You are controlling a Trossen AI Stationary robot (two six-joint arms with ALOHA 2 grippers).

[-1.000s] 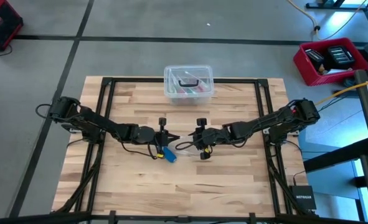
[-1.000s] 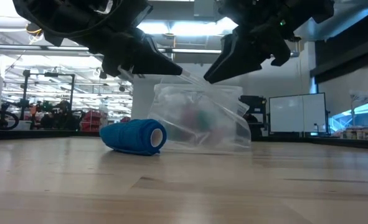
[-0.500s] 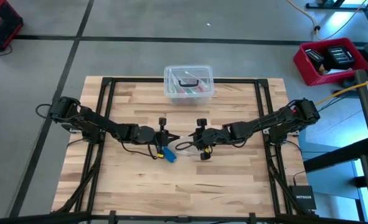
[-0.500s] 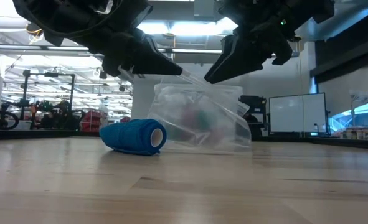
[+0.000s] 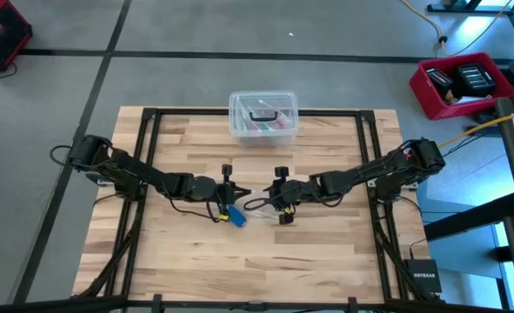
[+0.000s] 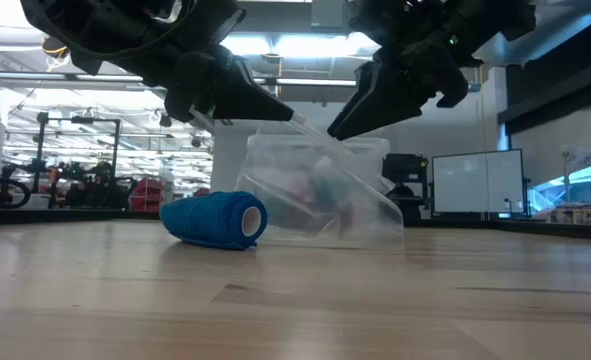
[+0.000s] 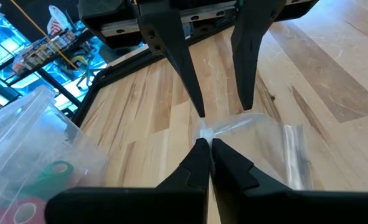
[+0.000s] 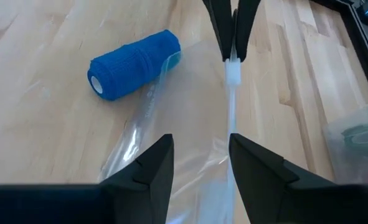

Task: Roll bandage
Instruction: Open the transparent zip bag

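We see the bandage point(image 6: 215, 220) as a compact bright blue roll lying on its side on the wooden table point(image 5: 265, 261), near the middle of the tabletop, with its open end facing toward the low camera. Neither gripper touches it. In the high view the bandage point(image 5: 236, 217) sits just below the tip of the left gripper point(image 5: 236, 196), and in the right wrist view the roll point(image 8: 134, 64) rests against the edge of a clear plastic bag point(image 8: 190, 124), part of that film overlapping one end of it. The bag point(image 6: 320, 195) stands up from the table just behind and beside the roll, held aloft by its top edge. Our left gripper point(image 7: 206, 144) is clenched tight on the bag's top edge, its two fingers pressed together with a pinch of film between them. Our right gripper point(image 8: 199, 146) faces it from the other side with its fingers spread apart, the strip of the bag's rim running between them without our being able to tell whether either finger touches it. In the low view the two grippers come down from above and nearly meet over the bag's upper corner. Farther back on the table, toward its far edge, a clear plastic lidded box point(image 5: 263, 118) holds some coloured items, well apart from the bandage and both arms.
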